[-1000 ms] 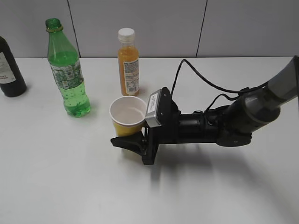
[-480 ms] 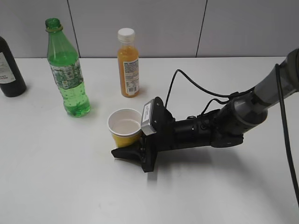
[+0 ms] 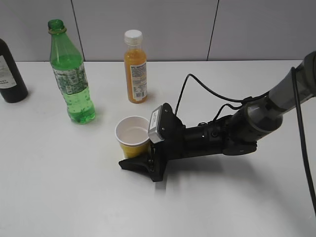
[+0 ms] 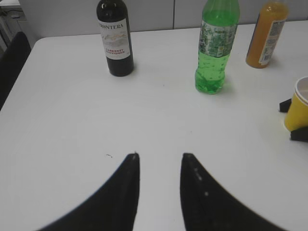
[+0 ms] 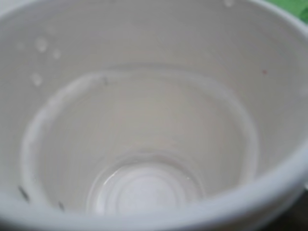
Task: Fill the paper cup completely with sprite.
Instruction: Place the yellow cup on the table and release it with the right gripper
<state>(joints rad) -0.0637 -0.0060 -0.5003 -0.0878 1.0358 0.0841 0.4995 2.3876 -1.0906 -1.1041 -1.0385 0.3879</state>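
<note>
The paper cup (image 3: pixel 132 136) stands upright on the white surface (image 3: pixel 74 192), near the middle of the exterior view, with its white inside facing up and its yellow wall showing below the rolled rim. The right gripper (image 3: pixel 140 157) lies low along the surface from the right, its black body and wrist camera block just beside the cup; one dark finger (image 3: pixel 134 165) runs along the surface at the near side of the cup's base, while the other is hidden behind the cup, so from these views I cannot tell whether the jaws are gripping the cup or standing loose around it. The right wrist view is filled with the cup's interior, blurred, with a few droplets on the wall and a little clear wetness at the bottom. The green bottle of sprite (image 3: pixel 70 74) stands upright to the left and behind the cup, well apart from it, capped, with liquid filling roughly its lower half. An orange juice bottle (image 3: pixel 135 66) with a white cap stands behind the cup, near the back wall, and a dark bottle (image 3: pixel 10 71) with a white label stands at the far left edge. The left gripper (image 4: pixel 159 159) hovers over bare surface away from all the bottles, its two black fingers apart with a clear gap between them and nothing held.
</note>
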